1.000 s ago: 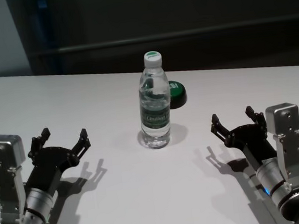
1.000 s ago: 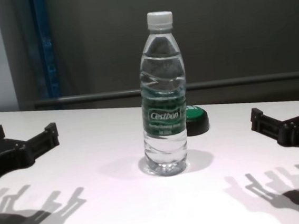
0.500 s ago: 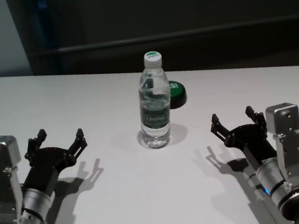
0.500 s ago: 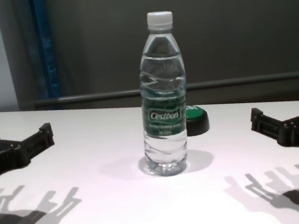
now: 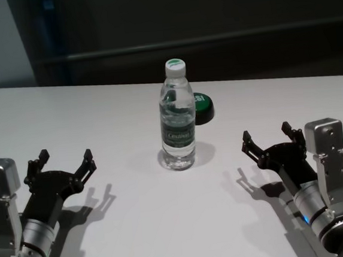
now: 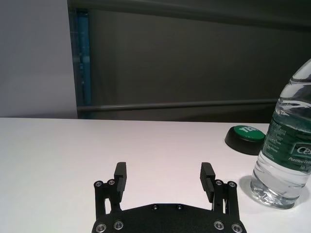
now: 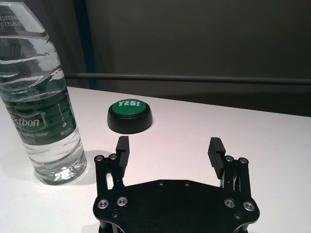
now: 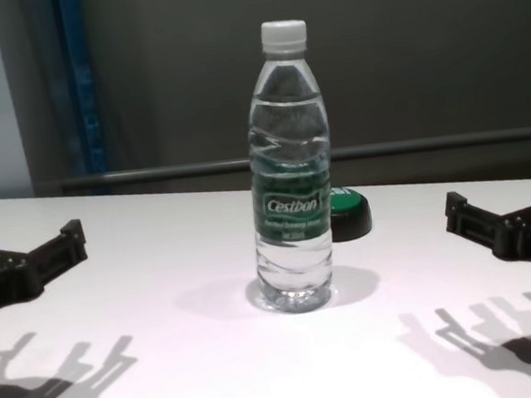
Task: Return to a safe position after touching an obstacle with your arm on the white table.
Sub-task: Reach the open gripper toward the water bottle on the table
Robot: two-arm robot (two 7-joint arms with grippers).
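The clear water bottle [image 5: 177, 116] with a white cap and green "Cestbon" label stands upright in the middle of the white table [image 5: 98, 111]. It also shows in the chest view [image 8: 288, 169], the left wrist view [image 6: 286, 145] and the right wrist view [image 7: 39, 97]. My left gripper [image 5: 63, 161] is open and empty, low over the table's near left, well apart from the bottle; it also shows in the left wrist view [image 6: 164, 175]. My right gripper [image 5: 268, 137] is open and empty at the near right, also apart from it.
A low round black puck with a green "YES!" top [image 5: 202, 106] sits just behind and right of the bottle, also in the right wrist view [image 7: 129, 114]. A dark wall with a rail runs behind the table's far edge.
My left gripper has drawn back toward the near left, away from the bottle. The right arm, bottle and puck have not moved.
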